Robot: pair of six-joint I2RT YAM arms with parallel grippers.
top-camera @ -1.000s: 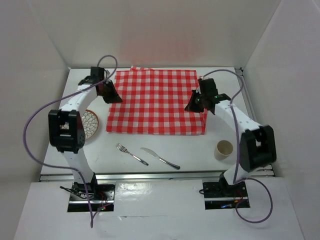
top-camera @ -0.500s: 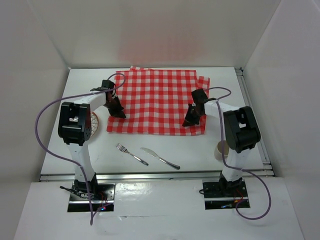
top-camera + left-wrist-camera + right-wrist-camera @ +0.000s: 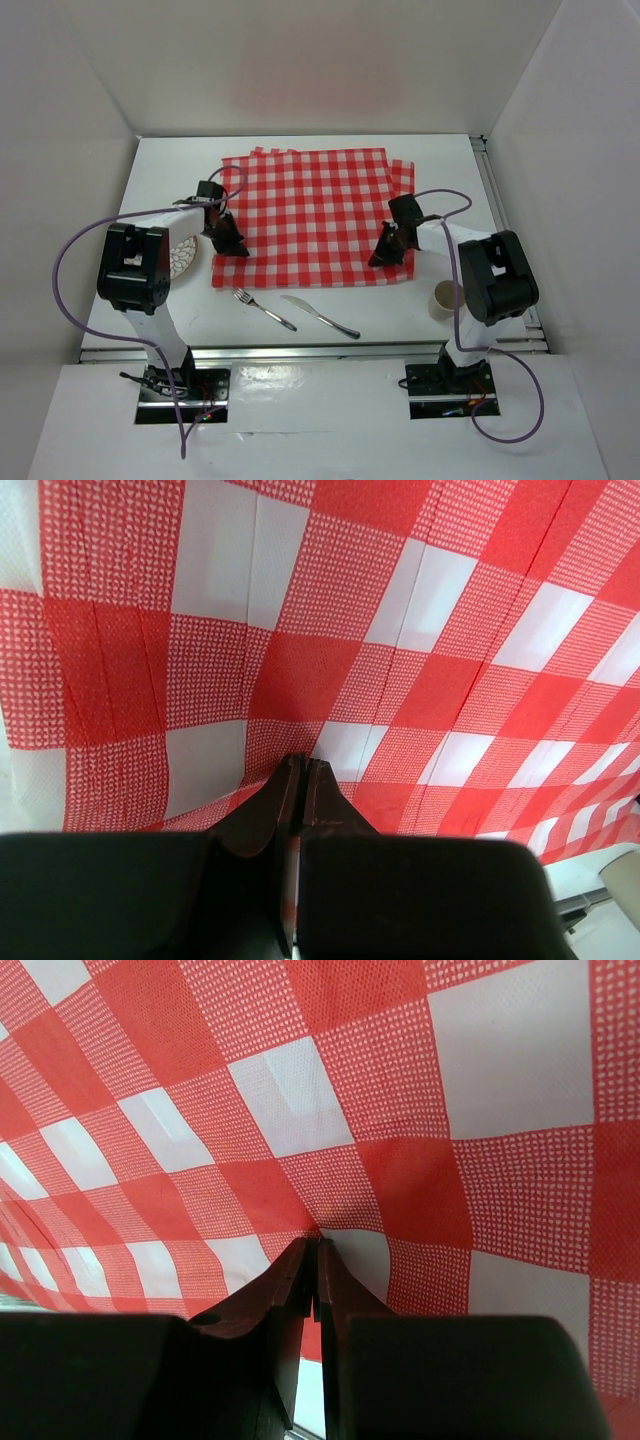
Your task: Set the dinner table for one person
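Dragged toward 6 o'clock across the desk [image 3: 400,312], the checked cloth [image 3: 310,215] is pinched at 9 o'clock by the left fingers [image 3: 292,778] and at 3 o'clock by the right fingers [image 3: 300,1256], both clenched.

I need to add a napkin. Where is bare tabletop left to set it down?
Bare table lies between the knife and the paper cup, and in the far-left corner beside the checked cloth. Near left is crowded: plate, fork, left arm.
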